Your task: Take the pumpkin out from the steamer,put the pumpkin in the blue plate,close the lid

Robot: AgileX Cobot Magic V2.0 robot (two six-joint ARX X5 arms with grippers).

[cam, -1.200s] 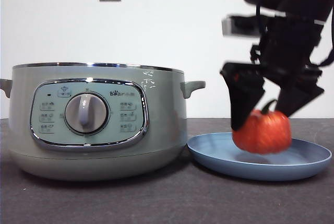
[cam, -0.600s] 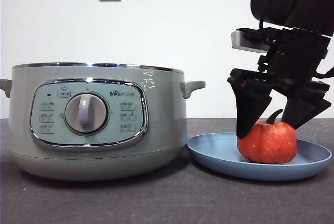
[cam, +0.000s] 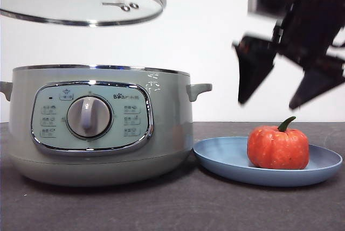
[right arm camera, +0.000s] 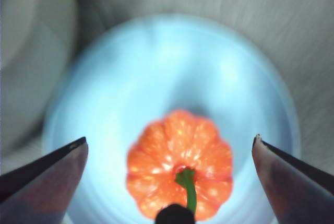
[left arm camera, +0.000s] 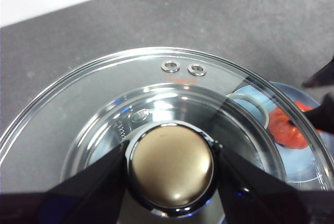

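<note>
Pumpkin (cam: pixel 278 147) sits upright in the blue plate (cam: pixel 226 158), stem (cam: pixel 286 123) curving up, resting toward the plate's far-from-pot side; nothing touches it. Seen from the right wrist, the pumpkin (right arm camera: pixel 179 164) lies on the pale blue plate (right arm camera: pixel 156 67) between that arm's own jaws, which stand wide apart and clear of it. Right gripper (cam: pixel 277 88) hangs above the pumpkin, well clear, jaws spread wide and empty (blurred in the front view, so fine detail is lost). Plate lies on the dark table (cam: pixel 178 204) just beside the steamer (cam: pixel 161 128), its rim close to the pot's base. Steamer stands open at the top, control panel and dial (cam: pixel 89 116) facing the front camera. Above it hangs the lid (cam: pixel 81 5), held roughly level with a slight tilt and well clear of the pot's rim. Left gripper (left arm camera: pixel 171 169) clamps the lid's knob (left arm camera: pixel 171 165) from both sides, glass dome (left arm camera: pixel 104 93) spread beneath it.
</note>
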